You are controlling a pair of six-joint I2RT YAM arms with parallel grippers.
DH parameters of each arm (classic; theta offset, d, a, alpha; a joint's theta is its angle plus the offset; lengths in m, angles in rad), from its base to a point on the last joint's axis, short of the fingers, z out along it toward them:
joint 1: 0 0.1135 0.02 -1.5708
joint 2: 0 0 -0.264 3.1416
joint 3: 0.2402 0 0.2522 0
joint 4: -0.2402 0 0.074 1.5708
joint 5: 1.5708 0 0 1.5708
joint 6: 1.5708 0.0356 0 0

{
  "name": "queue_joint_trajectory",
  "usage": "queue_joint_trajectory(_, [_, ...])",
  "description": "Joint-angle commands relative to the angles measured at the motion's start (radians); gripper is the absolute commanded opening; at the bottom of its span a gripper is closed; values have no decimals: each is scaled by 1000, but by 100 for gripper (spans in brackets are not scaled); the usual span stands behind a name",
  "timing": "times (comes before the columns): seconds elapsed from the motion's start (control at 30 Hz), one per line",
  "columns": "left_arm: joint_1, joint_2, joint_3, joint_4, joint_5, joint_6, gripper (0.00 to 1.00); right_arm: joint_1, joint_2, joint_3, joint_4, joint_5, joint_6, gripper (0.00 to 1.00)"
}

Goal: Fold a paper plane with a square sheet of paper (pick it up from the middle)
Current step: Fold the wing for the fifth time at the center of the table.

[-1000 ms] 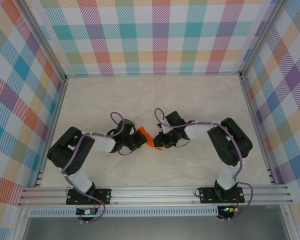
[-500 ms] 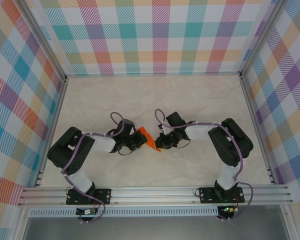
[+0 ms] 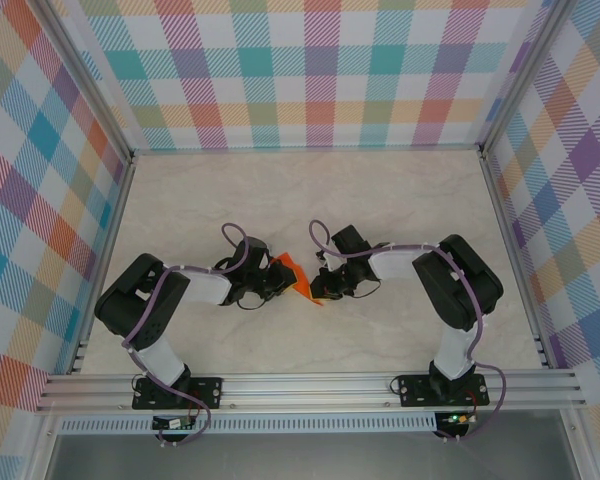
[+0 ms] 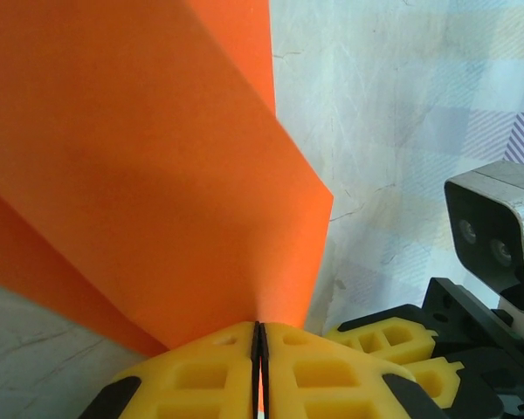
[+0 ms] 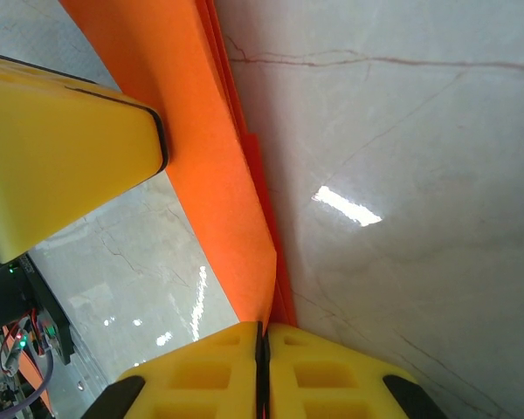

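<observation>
Paper plane (image 3: 298, 280) diagonal, far-left to near-right

Nothing to read at this moment: no lettering on the orange paper plane (image 4: 140, 175), none on the yellow left gripper (image 4: 258, 342) or the right gripper (image 5: 262, 342). The checked walls (image 3: 320, 70) and the marbled surface (image 3: 380, 200) carry pattern alone, with no labels, numbers or signs.
</observation>
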Motion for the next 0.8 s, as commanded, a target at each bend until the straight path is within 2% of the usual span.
queue_joint_trajectory(0.0, [-15, 2, -2, 32, 19, 13, 11, -1, 31, -14, -28, 17, -10, 11])
queue_joint_trajectory(0.2, [-16, 7, -3, 30, 18, 9, 11, -1, 34, -7, -44, 24, -17, 12])
queue_joint_trajectory(0.43, [-17, 4, -3, -68, -42, 7, 10, -1, 20, 1, -52, 31, -19, 16])
queue_joint_trajectory(0.63, [-17, -13, -6, -99, -63, 4, 10, -1, -30, 7, -60, 43, -11, 20])
queue_joint_trajectory(0.77, [-17, -11, -2, -107, -68, 9, 10, -1, -104, -8, -48, 75, 18, 26])
